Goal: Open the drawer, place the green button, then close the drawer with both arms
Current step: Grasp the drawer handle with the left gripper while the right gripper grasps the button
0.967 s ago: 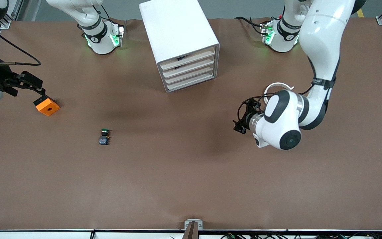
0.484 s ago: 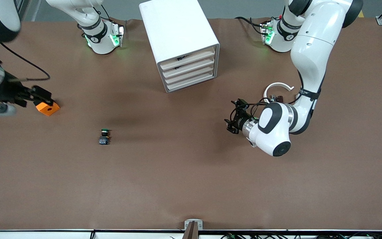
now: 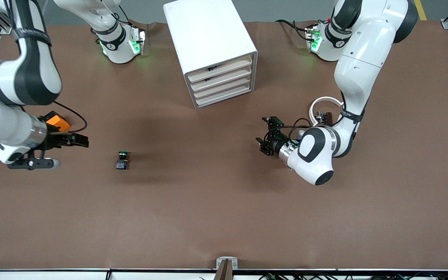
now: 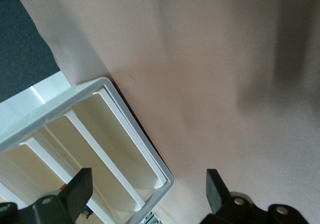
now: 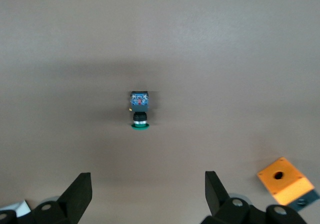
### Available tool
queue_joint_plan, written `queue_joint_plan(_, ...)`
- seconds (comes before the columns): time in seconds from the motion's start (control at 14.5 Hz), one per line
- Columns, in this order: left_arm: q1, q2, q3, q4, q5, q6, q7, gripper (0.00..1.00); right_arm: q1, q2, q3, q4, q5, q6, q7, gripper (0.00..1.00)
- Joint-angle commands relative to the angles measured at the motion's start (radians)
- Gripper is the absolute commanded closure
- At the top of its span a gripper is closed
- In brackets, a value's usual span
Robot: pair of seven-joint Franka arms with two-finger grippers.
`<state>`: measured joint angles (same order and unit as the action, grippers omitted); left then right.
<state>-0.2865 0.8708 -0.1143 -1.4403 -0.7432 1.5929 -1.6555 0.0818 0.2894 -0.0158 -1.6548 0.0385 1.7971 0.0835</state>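
Item: button (image 3: pixel 122 160), small, with a green cap, black body and bluish base; it lay on its side on the brown table (image 3: pixel 224 217), nearer to the front camera than the cabinet (image 3: pixel 210 50) and toward the right arm's end of the table from it. Handling, as judged: light, rigid, likely to roll or skid on the round cap; best taken across the black body, fingers either side, not on the cap. The right gripper (image 3: pixel 77 140) hung well above the table between the orange block (image 3: pixel 57 121) and the button, fingers spread wide and empty, the button ahead of its tips and not touched; the right wrist view showed the button (image 5: pixel 140 111) centred between the fingers. The cabinet stood with all four drawers shut, the drawer (image 3: pixel 221 96) unopened. The left gripper (image 3: pixel 265 137) hovered above the table toward the left arm's end from the cabinet, fingers spread, empty, facing the drawer fronts. A white curved strip (image 3: pixel 324 105) lay beside the left arm.
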Motion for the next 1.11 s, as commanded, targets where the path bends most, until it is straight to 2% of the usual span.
queue_joint_plan(0.0,-0.022,0.031,0.002,0.032,-0.059,-0.019,-0.068,0.00,0.064,0.065,0.000,-0.008,-0.061,0.072,0.130,0.00)
queue_joint_plan(0.07,-0.042,0.042,0.002,0.032,-0.067,-0.019,-0.107,0.00,0.072,0.082,0.000,-0.040,-0.089,0.129,0.134,0.00)
queue_joint_plan(0.28,-0.085,0.053,0.002,0.031,-0.077,-0.019,-0.168,0.00,0.075,0.138,0.000,-0.108,-0.091,0.284,0.134,0.00)
queue_joint_plan(0.48,-0.094,0.059,0.001,0.024,-0.140,-0.042,-0.191,0.00,0.061,0.218,0.002,-0.111,-0.091,0.369,0.108,0.00)
queue_joint_plan(0.62,-0.123,0.060,0.001,0.024,-0.169,-0.056,-0.272,0.04,0.053,0.252,0.002,-0.112,-0.091,0.390,0.084,0.00)
queue_joint_plan(0.76,-0.164,0.060,-0.001,0.024,-0.188,-0.062,-0.354,0.17,0.046,0.280,0.002,-0.123,-0.089,0.403,0.084,0.00)
queue_joint_plan(0.83,-0.195,0.060,-0.001,0.023,-0.209,-0.068,-0.386,0.23,0.046,0.284,0.002,-0.153,-0.089,0.448,0.084,0.00)
queue_joint_plan(0.97,-0.217,0.071,0.001,0.015,-0.234,-0.076,-0.429,0.26,0.052,0.284,0.002,-0.242,-0.089,0.598,0.084,0.00)
queue_joint_plan(1.04,-0.221,0.076,0.001,0.009,-0.235,-0.082,-0.428,0.32,0.055,0.289,0.002,-0.258,-0.089,0.626,0.084,0.00)
